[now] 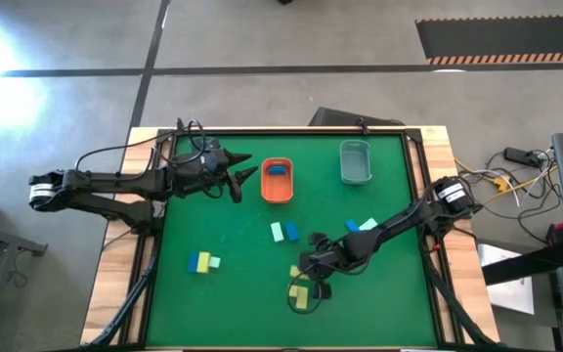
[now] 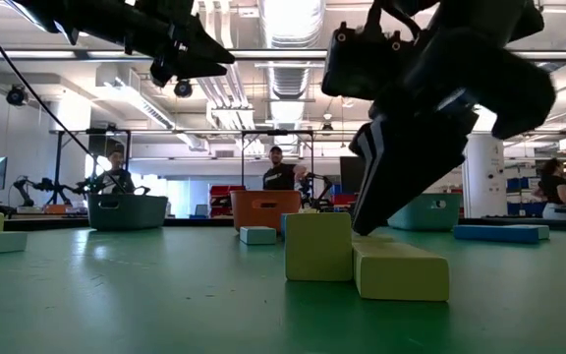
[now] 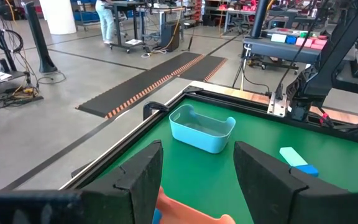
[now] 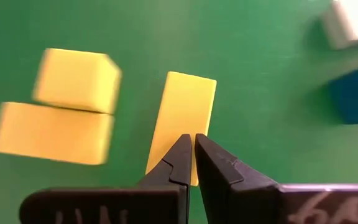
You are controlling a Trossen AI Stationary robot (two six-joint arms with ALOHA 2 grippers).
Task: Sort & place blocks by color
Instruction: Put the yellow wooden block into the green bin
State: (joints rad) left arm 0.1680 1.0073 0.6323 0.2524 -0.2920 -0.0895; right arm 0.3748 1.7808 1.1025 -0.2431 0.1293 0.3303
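My right gripper [image 4: 192,144] is shut and points steeply down over a flat yellow block [image 4: 182,118] near the table's front, seen also in the high view [image 1: 296,271]. Beside it two more yellow blocks [image 1: 301,296] lie touching; in the low view one stands upright [image 2: 318,246] and one lies flat [image 2: 401,270]. Mint and blue blocks [image 1: 283,231] lie mid-table, and others sit at the front left [image 1: 201,261]. A blue block [image 1: 278,170] lies in the orange tray [image 1: 278,193]. My left gripper [image 1: 245,178] hangs open above the table, left of that tray. My right gripper's shut fingertips [image 4: 180,152] stand over the near half of the flat yellow block [image 4: 174,134], coming from above on a slant. The block lies flat on the table. Whether the tips touch it, I cannot tell.
A pale grey-blue tray [image 1: 356,162] stands at the far right of the green mat, also in the left wrist view [image 3: 202,129]. A mint and a blue block [image 1: 360,226] lie under the right arm. People and benches show beyond the table's far edge.
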